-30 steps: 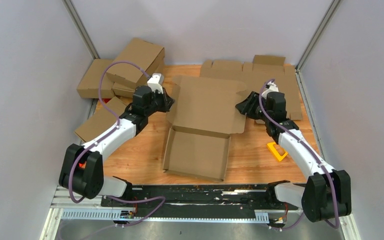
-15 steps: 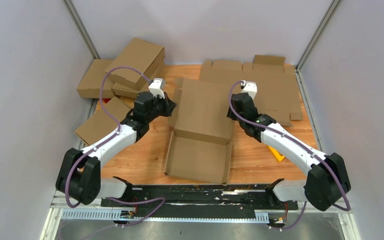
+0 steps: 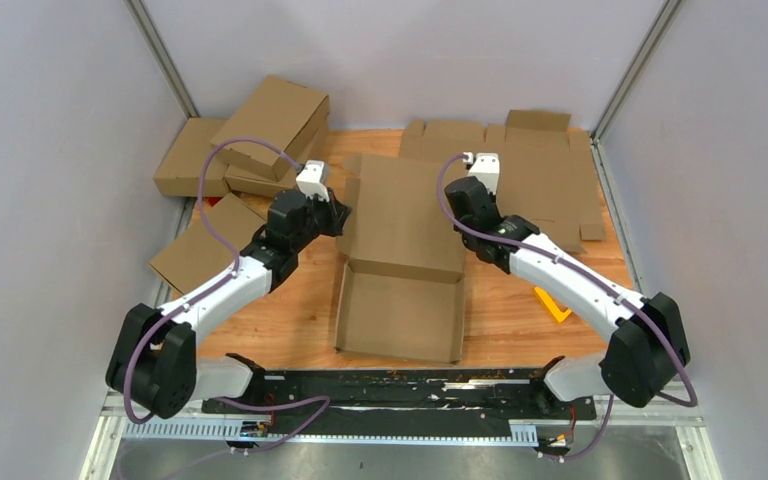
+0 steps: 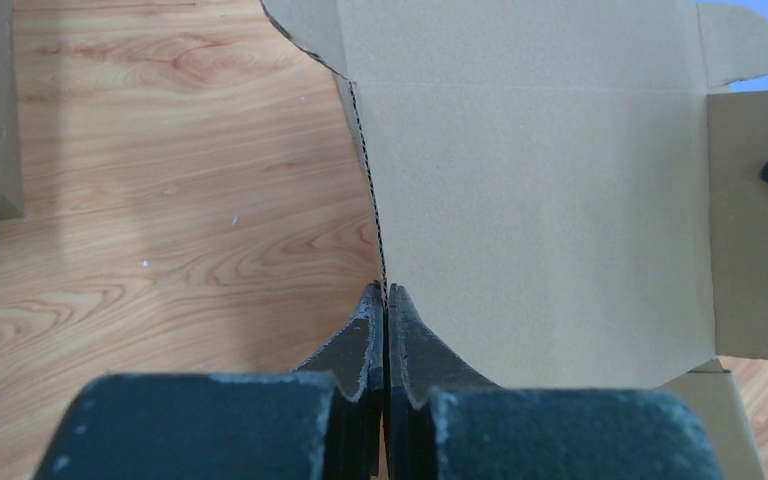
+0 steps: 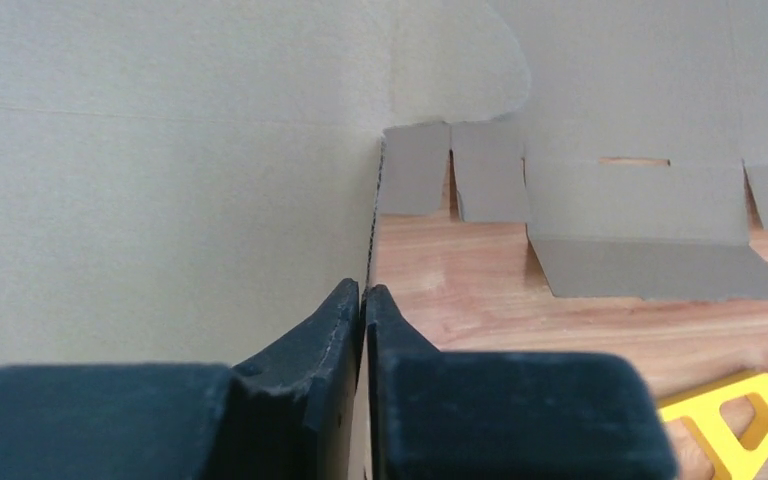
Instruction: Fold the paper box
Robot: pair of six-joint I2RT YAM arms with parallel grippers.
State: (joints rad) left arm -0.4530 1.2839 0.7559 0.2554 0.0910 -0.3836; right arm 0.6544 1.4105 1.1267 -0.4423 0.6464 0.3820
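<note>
The paper box is a plain brown cardboard mailer, with its shallow tray toward the near edge and its lid raised behind it. My left gripper is shut on the lid's left edge. In the left wrist view its fingertips pinch the corrugated edge of the lid panel. My right gripper is shut on the lid's right edge. The right wrist view shows that gripper clamped on the thin edge of the panel.
Folded brown boxes are piled at the back left, and another flat one lies left of my left arm. Flat die-cut cardboard sheets cover the back right. A yellow plastic piece lies under my right arm.
My right gripper swung left to the lid's right edge and closed on it. The lid is still raised behind the tray. The left grip is unchanged.
</note>
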